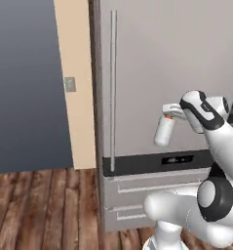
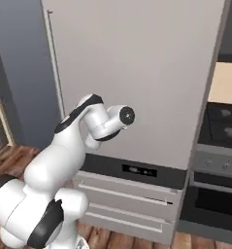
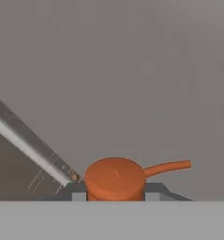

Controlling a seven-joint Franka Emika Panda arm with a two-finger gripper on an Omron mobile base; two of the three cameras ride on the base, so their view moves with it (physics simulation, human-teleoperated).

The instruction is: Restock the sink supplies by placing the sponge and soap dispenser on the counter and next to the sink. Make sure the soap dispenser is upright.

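The soap dispenser (image 1: 164, 133), a small white bottle with an orange pump top, hangs in the air in front of the fridge door, leaning slightly. My gripper (image 1: 169, 113) is shut on its pump top from above. In the hand view the round orange pump top (image 3: 115, 178) sits between my two fingertips (image 3: 77, 189), its spout pointing right, and my gripper (image 3: 115, 191) is closed around it. The sponge, the sink and the counter are out of view.
A tall steel fridge (image 1: 157, 63) with a long vertical handle (image 1: 113, 83) and drawers (image 1: 137, 188) below stands close ahead. A dark stove and oven (image 2: 219, 131) stand to its right. Wooden floor (image 1: 40, 205) lies open to the left.
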